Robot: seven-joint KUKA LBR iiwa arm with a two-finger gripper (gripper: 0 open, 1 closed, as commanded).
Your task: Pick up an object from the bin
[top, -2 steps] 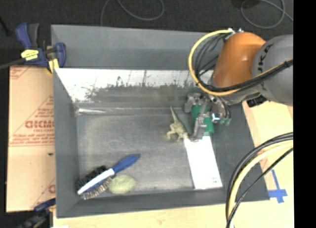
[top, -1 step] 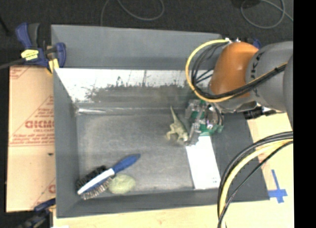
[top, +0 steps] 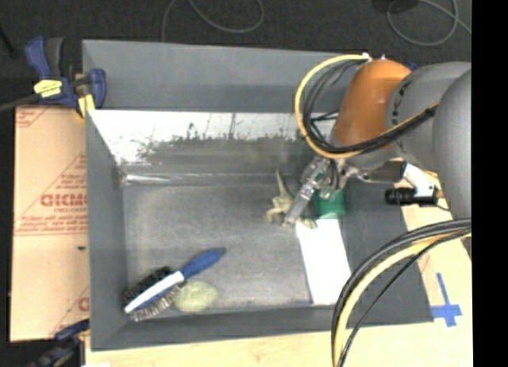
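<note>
Five items lying in bin (top: 107,238), cam view: gripper (top: 300,208) hovering mid-right, just beside small pale-tan spiky piece (top: 278,205); can't tell how wide it's set. Sitting view-right of it: green block (top: 331,205) and flat white card (top: 325,258). Tan piece looking light, stiff, plasticky, so pinching across its body prob safest. Bristly brush (top: 171,278) + yellowish lump (top: 196,297) lying front-left.

I see the arm (top: 448,111) as a thick grey tube, with a rounded orange cover (top: 367,107) up and to the right of the slim silver gripper (top: 297,211). Yellow and black cables (top: 308,91) loop around this cover; more curve lower right of the gripper.
</note>
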